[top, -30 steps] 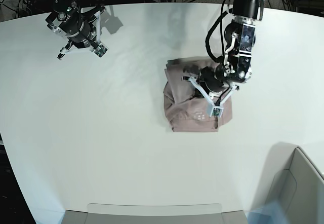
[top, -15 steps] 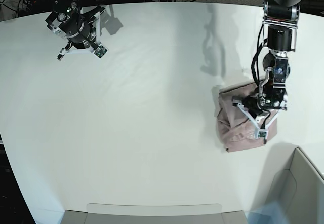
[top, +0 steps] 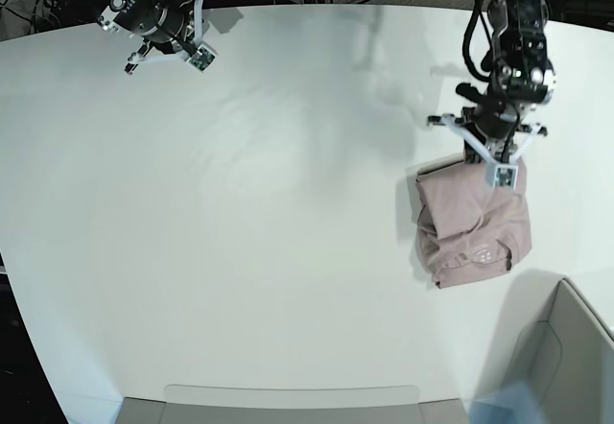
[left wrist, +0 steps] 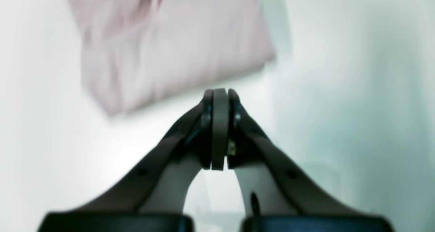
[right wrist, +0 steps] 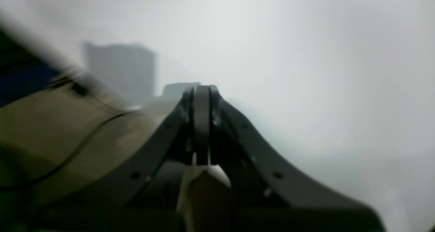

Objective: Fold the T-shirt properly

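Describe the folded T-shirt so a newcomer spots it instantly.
On the white table, look toward the grey bin at the base view's lower right corner. Just above the bin in that view lies the T-shirt, a compact, wrinkled bundle. Its dusty pink cloth and small white print set it apart.

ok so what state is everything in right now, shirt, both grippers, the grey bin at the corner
T-shirt: folded into a compact bundle, somewhat wrinkled, lying on the table, not gripped
left gripper: shut, empty, above the T-shirt's far part in the base view
right gripper: shut, empty, away from the T-shirt near the table's far edge
grey bin: upright, only partly in view, contents cannot be told
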Motion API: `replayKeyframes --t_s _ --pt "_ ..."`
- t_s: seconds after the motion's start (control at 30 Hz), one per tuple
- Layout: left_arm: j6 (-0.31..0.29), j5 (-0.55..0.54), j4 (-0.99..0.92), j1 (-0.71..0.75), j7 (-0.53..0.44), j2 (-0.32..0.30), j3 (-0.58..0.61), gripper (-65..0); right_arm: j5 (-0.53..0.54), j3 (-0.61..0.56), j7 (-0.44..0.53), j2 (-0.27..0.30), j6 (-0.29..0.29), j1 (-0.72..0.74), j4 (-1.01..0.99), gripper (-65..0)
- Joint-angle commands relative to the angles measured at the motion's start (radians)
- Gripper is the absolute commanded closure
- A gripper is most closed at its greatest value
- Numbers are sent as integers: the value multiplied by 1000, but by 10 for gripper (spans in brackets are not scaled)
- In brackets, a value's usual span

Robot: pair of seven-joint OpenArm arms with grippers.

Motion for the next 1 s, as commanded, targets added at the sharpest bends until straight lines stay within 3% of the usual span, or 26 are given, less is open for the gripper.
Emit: replayKeyframes --t_s 0.0,0.23,0.33,0.43,0.6,0.77,0.97 --pt "0 -7 25 48 -29 11 -15 0 23 2 -5 49 0 -36 19 0" --pt "0 -5 22 287 -56 12 -99 0 152 8 -5 209 -1 -232 19 0" --pt "0 -5 22 406 -101 12 -128 0 152 8 6 229 -1 -313 19 0" --pt "1 -5 22 538 -136 11 -142 0 137 8 81 249 -3 -412 17 0" --pt "4 -2 -40 654 -130 12 -141 0 20 6 118 272 -5 -493 11 0" --pt "4 -2 -317 645 -178 29 -139 0 -50 -7 122 270 -5 -448 -75 0" --pt "4 -2 -730 479 -285 31 -138 0 -56 -161 124 281 -5 -264 -290 0"
